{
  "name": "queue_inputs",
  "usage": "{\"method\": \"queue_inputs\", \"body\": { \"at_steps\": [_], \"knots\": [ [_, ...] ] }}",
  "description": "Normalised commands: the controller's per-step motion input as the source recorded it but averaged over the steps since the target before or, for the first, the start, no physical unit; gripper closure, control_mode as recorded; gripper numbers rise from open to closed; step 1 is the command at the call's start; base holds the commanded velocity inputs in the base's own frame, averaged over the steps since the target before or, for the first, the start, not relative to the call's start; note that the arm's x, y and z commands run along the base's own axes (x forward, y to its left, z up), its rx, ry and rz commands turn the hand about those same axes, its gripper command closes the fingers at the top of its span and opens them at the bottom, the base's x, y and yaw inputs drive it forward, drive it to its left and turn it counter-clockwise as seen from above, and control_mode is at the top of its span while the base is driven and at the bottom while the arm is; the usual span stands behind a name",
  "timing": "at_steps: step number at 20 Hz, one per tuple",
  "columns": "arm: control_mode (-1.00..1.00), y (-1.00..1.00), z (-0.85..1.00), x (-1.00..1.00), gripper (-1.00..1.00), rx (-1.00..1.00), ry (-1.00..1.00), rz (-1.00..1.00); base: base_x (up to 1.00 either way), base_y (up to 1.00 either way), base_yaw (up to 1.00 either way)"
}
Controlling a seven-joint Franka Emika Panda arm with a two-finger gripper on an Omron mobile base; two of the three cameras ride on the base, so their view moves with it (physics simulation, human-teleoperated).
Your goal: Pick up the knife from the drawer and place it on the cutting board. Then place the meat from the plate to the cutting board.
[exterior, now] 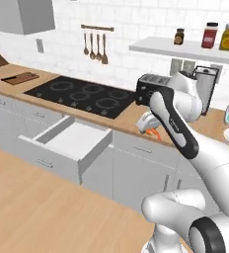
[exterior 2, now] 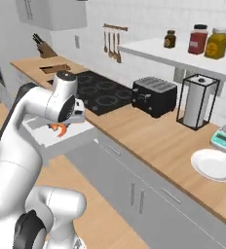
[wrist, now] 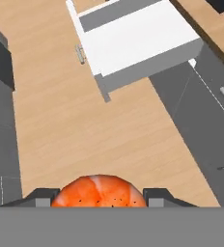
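Note:
My gripper (exterior: 149, 126) (exterior 2: 69, 119) (wrist: 98, 197) is shut on the meat (exterior: 154, 132) (exterior 2: 59, 128) (wrist: 98, 189), a small orange-red curled piece held between the fingertips (wrist: 158, 196). It hangs in front of the counter edge, right of the open drawer (exterior: 69, 141) (wrist: 133, 43), whose white inside looks bare. Far left on the counter lies the brown cutting board (exterior: 23, 78) (exterior 2: 58, 68) with the dark knife (exterior: 10, 78) on it. At the right of the counter sits the white plate (exterior 2: 215, 165), bare.
The black cooktop (exterior: 82, 94) lies between the board and a black toaster (exterior 2: 154, 95). A paper towel holder (exterior 2: 197, 99) and a scale (exterior 2: 224, 137) stand near the plate. A knife block (exterior 2: 44, 48) stands behind the board. The wooden floor (wrist: 85, 130) lies below the hand.

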Motion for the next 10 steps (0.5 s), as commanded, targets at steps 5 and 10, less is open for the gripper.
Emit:
{"method": "queue_inputs", "body": {
  "at_steps": [5, 10],
  "knots": [
    [1.0, 0.0, 0.0, 0.0, 1.0, 0.0, 0.0, 0.0, -0.25, 0.25, 0.68],
    [1.0, 0.0, 0.0, 0.0, 1.0, 0.0, 0.0, 0.0, -0.01, 0.54, 0.72]
  ]
}}
